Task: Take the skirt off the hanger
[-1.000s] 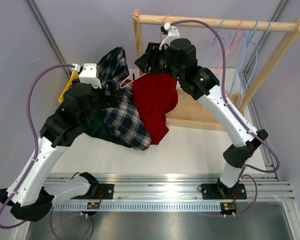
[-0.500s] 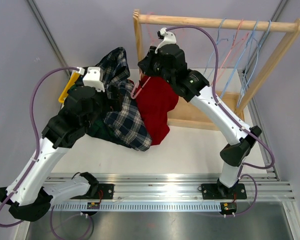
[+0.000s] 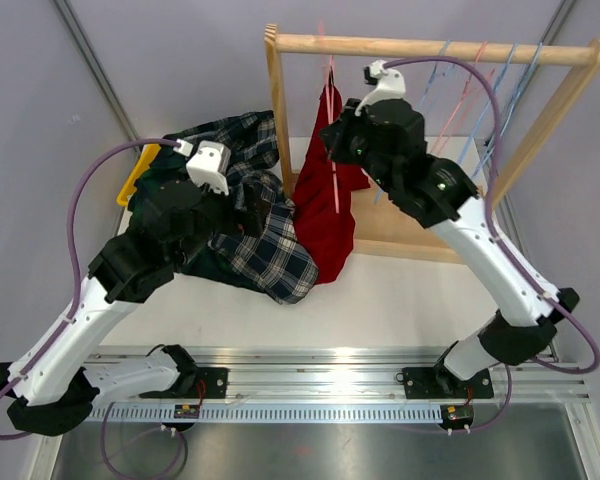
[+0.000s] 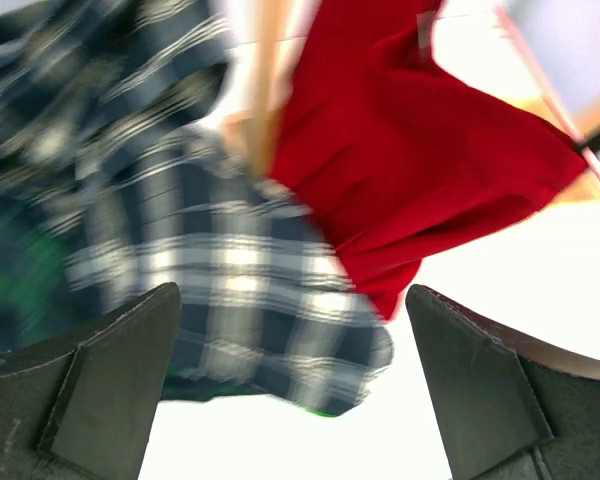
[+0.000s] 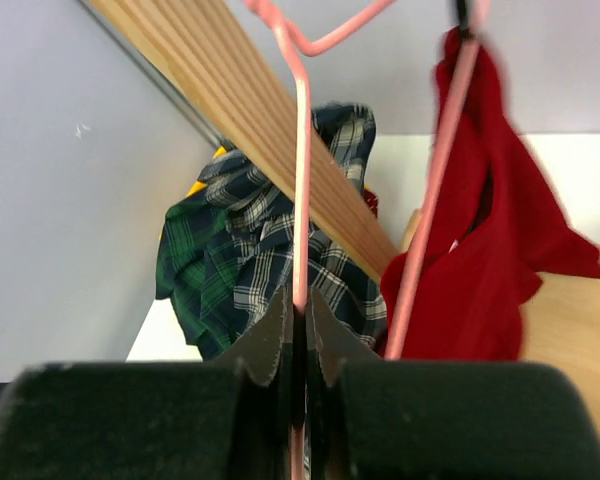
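Right claw (image 5: 296,335) is clamped on the pink hanger (image 5: 301,180) — the red skirt (image 5: 485,250) dangles from it, right of the rack's (image 3: 430,46) left post. Best hold firm while the wide-open left claw (image 4: 292,340) tugs the cloth nearward.

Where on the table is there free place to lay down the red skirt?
Bare table lies between the plaid clothes, the wooden rack's base and the near rail. The left back is crowded with plaid.

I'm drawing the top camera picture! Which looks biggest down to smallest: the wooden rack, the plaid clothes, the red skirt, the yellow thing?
1. wooden rack
2. plaid clothes, partly covered
3. red skirt
4. yellow thing, mostly hidden, so its real size is unsure
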